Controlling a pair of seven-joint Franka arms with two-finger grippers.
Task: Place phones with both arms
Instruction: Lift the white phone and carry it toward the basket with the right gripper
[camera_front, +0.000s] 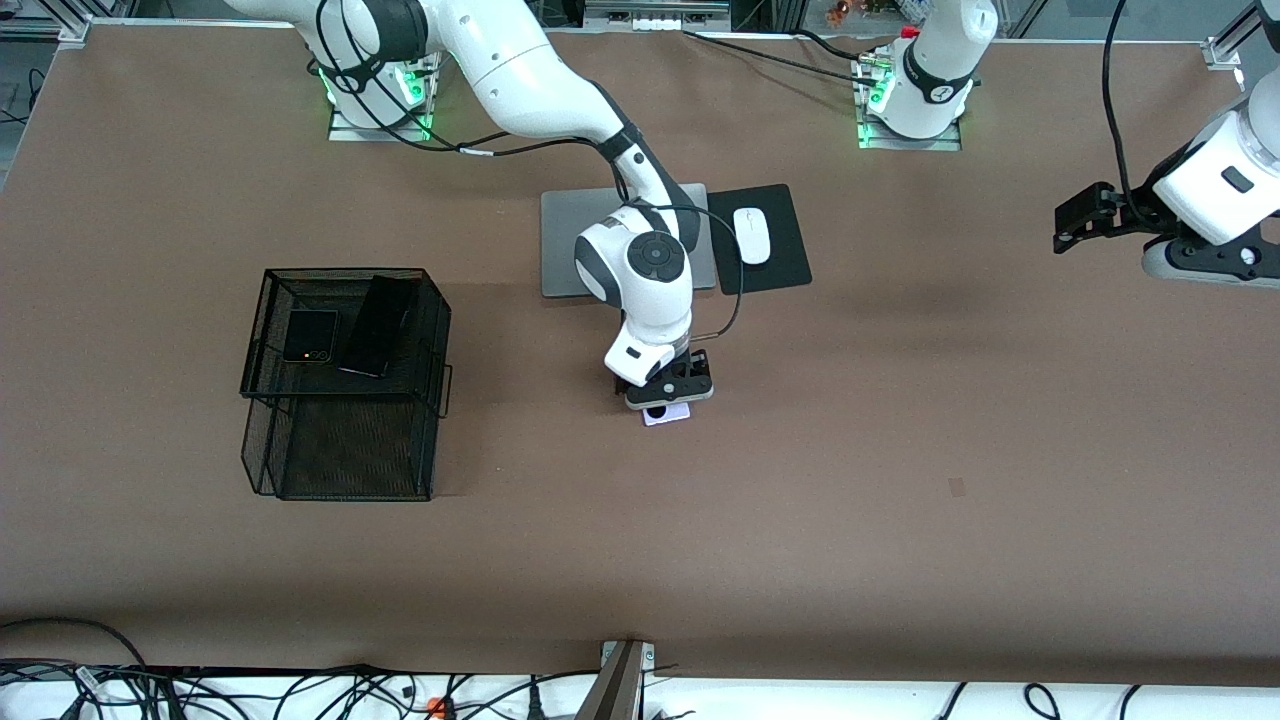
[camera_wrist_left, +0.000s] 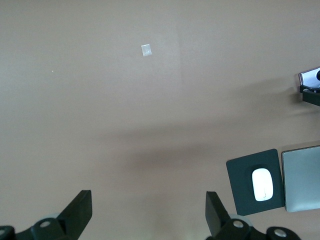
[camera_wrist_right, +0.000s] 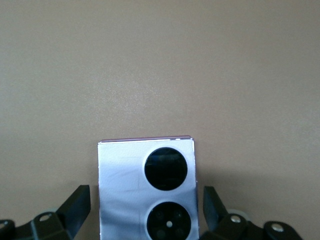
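3 phones: 2 black ones, flip phone (camera_front: 309, 336) and slab (camera_front: 376, 324), on the mesh rack (camera_front: 345, 440).
1 lilac phone (camera_wrist_right: 146, 189) lies on the table (camera_front: 900, 480) between the right gripper's (camera_front: 668, 392) spread fingers; left gripper (camera_wrist_left: 149, 212) waits open above bare table.

My two white arms (camera_front: 520, 60) wear dark grey joint bands, black cables and black grippers (camera_front: 668, 385).

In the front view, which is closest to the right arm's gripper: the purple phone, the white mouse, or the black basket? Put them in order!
1. The lilac phone lies on the table directly under the right gripper, between its open fingers.
2. The white mouse sits on its black pad, farther from the front camera.
3. The black mesh basket stands toward the right arm's end of the table.
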